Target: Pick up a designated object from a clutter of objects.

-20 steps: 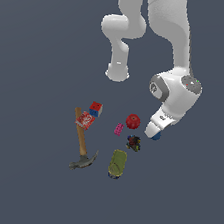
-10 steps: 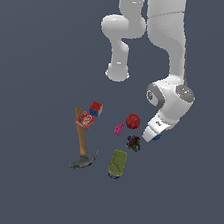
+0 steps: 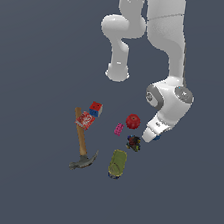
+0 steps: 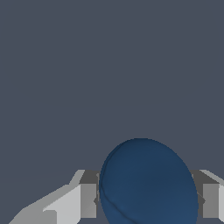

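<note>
Because the blue ball (image 4: 148, 183) is smooth, round and rigid-looking, I judge it light but slippery, apt to squirt out of a pinch that sits off its middle; the safest hold is across its widest line, one pad on each side. In the wrist view it fills the lower middle of the frame between the two grey fingers (image 4: 85, 199), which flank it closely; whether the jaws are already clenched on it or only bracketing it I cannot tell. In the exterior view the gripper (image 3: 150, 137) is right of centre, its tip low beside the dark multicoloured lump (image 3: 133, 143) and below-right of the red apple (image 3: 132, 120), with only a sliver of blue showing at the tip. No open container is in sight: the olive-green can (image 3: 117, 164) stands upright, contents unseen
</note>
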Controlling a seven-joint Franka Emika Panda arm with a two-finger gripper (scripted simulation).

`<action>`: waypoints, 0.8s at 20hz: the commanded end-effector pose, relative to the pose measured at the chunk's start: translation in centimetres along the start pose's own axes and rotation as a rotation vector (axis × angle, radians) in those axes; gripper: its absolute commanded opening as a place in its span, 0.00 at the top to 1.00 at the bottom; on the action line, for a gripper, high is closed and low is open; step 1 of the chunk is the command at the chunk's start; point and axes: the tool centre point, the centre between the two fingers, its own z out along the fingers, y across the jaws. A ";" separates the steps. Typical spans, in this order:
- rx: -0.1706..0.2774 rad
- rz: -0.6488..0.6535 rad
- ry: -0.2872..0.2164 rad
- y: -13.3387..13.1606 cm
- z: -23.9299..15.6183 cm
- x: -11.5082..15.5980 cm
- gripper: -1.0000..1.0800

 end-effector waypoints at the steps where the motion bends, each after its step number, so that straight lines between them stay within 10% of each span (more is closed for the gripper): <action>1: 0.001 -0.001 0.000 -0.1 0.1 0.0 1.00; 16: -0.001 0.000 0.000 0.1 -3.4 -0.6 1.00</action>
